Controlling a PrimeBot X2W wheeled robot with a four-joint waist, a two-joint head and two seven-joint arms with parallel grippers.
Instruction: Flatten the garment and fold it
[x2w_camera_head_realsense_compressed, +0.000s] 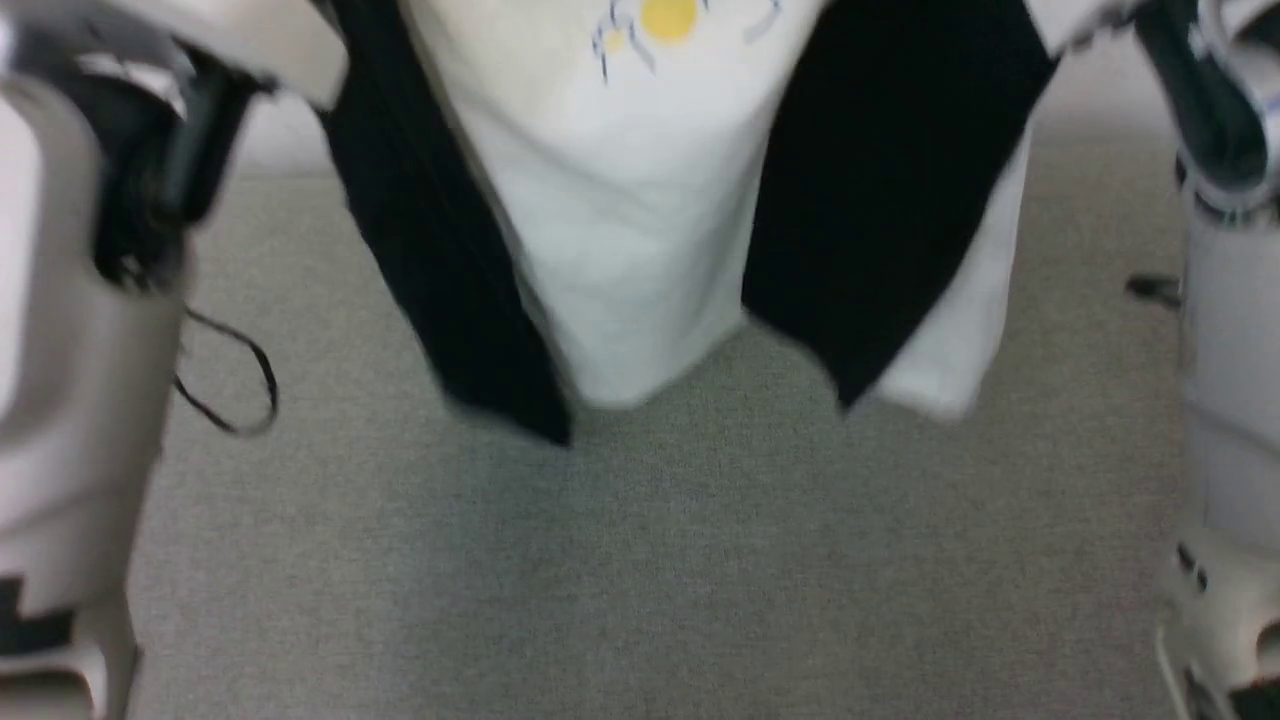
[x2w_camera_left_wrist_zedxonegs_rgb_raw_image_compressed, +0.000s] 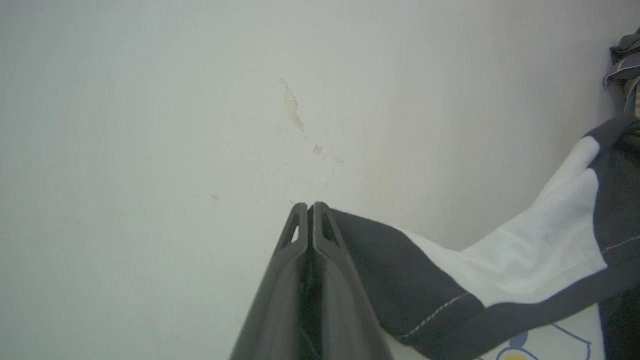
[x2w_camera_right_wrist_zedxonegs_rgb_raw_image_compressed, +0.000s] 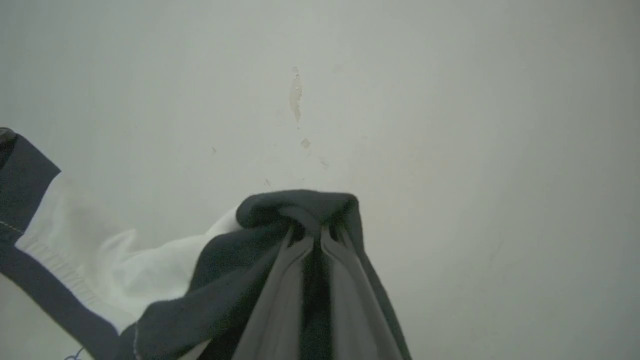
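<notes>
The garment (x2w_camera_head_realsense_compressed: 620, 220) hangs in the air above the grey table top (x2w_camera_head_realsense_compressed: 640, 580). From left to right it shows a drooping black sleeve, a white body with a yellow print, then the other black sleeve. The left tool (x2w_camera_left_wrist_zedxonegs_rgb_raw_image_compressed: 310, 206) has its fingers pressed together on a thin edge of black cloth that runs off to their right. The right tool (x2w_camera_right_wrist_zedxonegs_rgb_raw_image_compressed: 316, 236) is clamped on a bunched black fold that wraps over its tips.
</notes>
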